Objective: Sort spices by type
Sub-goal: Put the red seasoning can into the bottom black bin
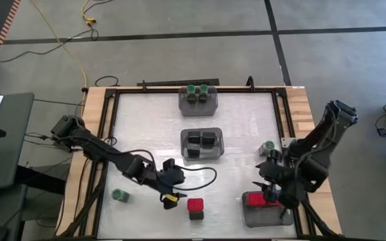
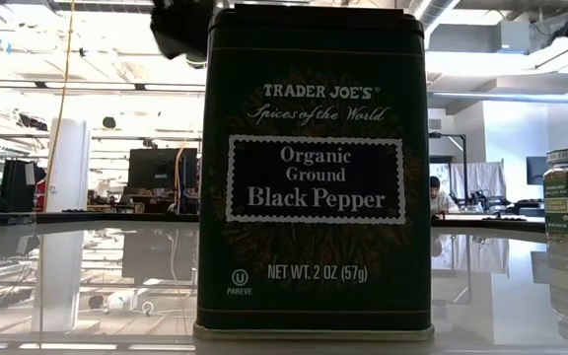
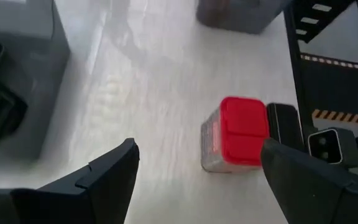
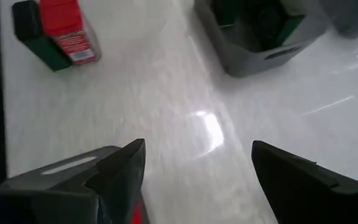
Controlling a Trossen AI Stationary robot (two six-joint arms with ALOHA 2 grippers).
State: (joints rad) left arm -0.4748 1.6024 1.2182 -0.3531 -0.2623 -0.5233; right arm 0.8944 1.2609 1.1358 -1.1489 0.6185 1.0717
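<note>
On the desk (image 1: 246, 127): three translucent grey bins and several loose spice jars lie on a white top.
Far bin (image 1: 198, 102): holds green-capped jars (image 1: 198, 89), at the desk's far edge.
Middle bin (image 1: 202, 144): holds all-black tins (image 1: 202, 140), near the desk's centre.
Near-right bin (image 1: 263, 213): holds two red-capped jars (image 1: 261, 199), under the right arm.
Loose red-capped jar (image 1: 196, 206): stands at the near edge, just beside a black tin (image 3: 283, 123), close to the left fingers.
Loose green-capped jar, left (image 1: 119, 195): alone near the desk's near-left corner.
Loose green-capped jar, right (image 1: 269, 146): near the right edge, beyond the right arm.
Black pepper tin (image 2: 314, 168): fills the low view, upright, close to that camera.
Left gripper (image 1: 173, 191): over the near-middle of the desk, fingers (image 3: 107, 177) spread wide, nothing between them; the red-capped jar lies just ahead.
Right gripper (image 1: 273, 187): above the near-right bin, fingers (image 4: 120, 168) spread wide, gripping nothing.
</note>
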